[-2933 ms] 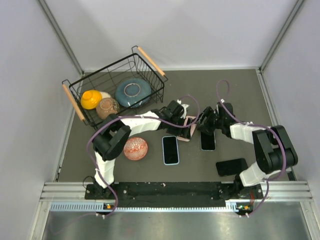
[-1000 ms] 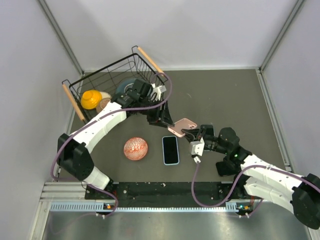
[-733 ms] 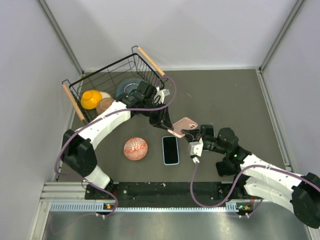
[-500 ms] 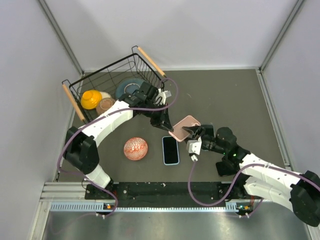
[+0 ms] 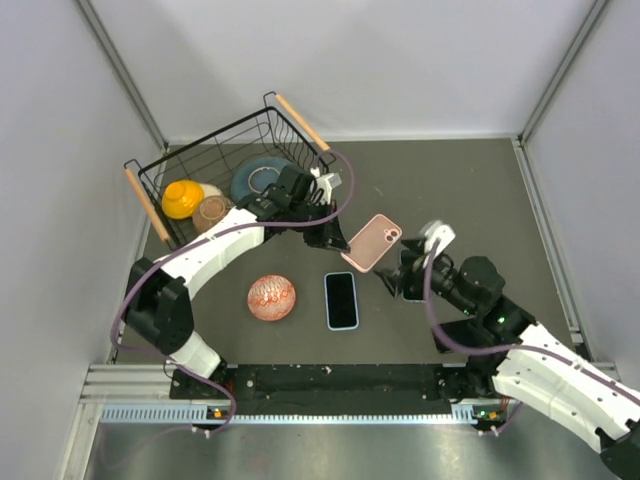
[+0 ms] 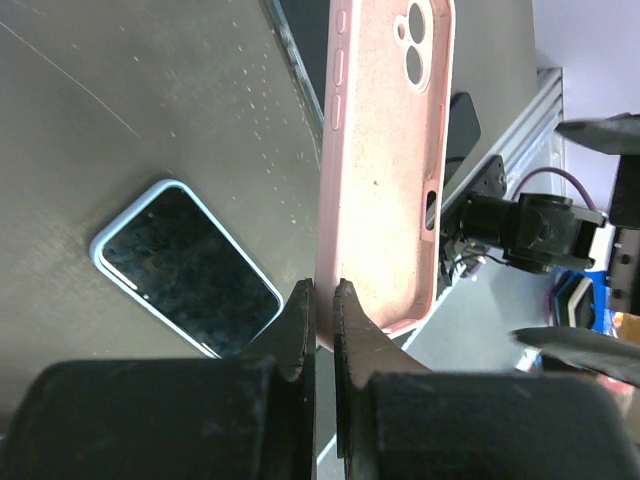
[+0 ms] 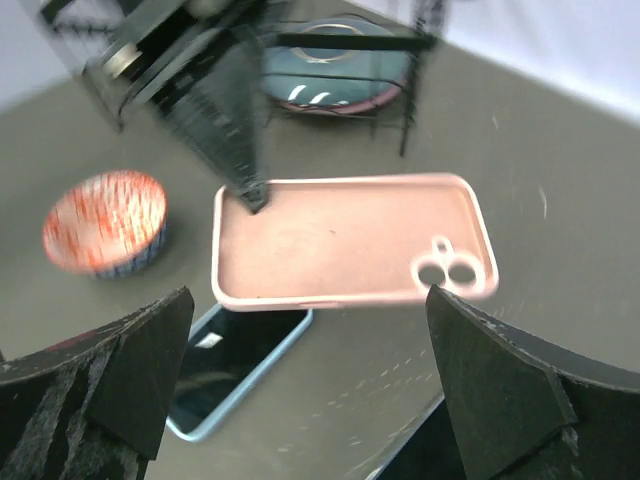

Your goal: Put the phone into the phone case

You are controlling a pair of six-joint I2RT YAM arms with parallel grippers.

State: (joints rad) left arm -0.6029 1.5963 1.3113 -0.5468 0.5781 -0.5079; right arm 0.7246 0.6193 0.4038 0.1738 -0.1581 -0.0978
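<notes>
The pink phone case (image 5: 372, 242) hangs tilted above the table, its camera hole toward the far right. My left gripper (image 5: 338, 238) is shut on the case's near-left edge; in the left wrist view the left gripper (image 6: 320, 290) pinches the thin wall of the pink case (image 6: 385, 150). My right gripper (image 5: 412, 262) stands wide open just right of the case, touching nothing. From the right wrist, the right gripper (image 7: 308, 295) frames the pink case (image 7: 350, 240). A bare black phone (image 6: 298, 50) lies on the table to the right of the case, mostly hidden under my right gripper in the top view.
A phone in a light-blue case (image 5: 341, 299) lies face up below the pink case. A red patterned bowl (image 5: 271, 297) sits to its left. The wire basket (image 5: 165, 215) at the back left holds bowls and a blue plate (image 5: 262, 180). Another black phone (image 6: 462, 112) lies near the front rail.
My left gripper closed on the pink case. My right gripper let go of it, opened wide and drew back to the right. The case now hangs from the left gripper alone.
</notes>
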